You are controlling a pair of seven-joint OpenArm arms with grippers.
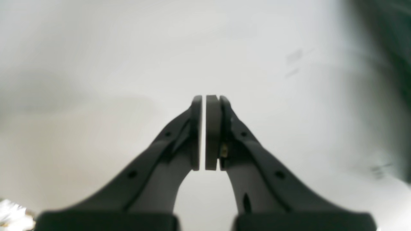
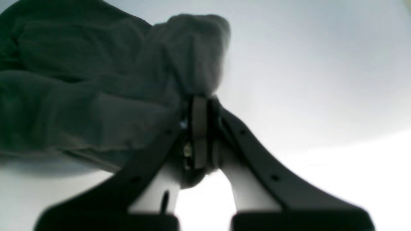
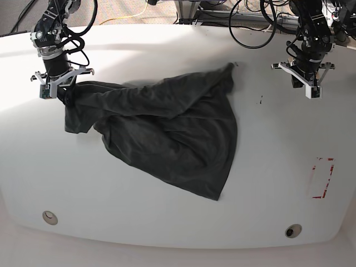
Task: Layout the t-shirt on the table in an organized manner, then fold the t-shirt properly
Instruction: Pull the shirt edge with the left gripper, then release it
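Left wrist view: the left gripper [image 1: 204, 128] hangs over bare white smooth table [image 1: 96, 64], pads nearly together with only a sliver of light between them, nothing in them. A dark blur sits at the upper right edge, too smeared to name.

Right wrist view: the right gripper [image 2: 200, 128] is clamped on a bunched fold of the plain dark charcoal-grey cloth t-shirt [image 2: 80, 89].

Base view: the t-shirt [image 3: 167, 133] lies crumpled, its long axis running from the right gripper [image 3: 58, 92] toward the left gripper [image 3: 306, 83], which stands apart from the shirt's nearest corner.
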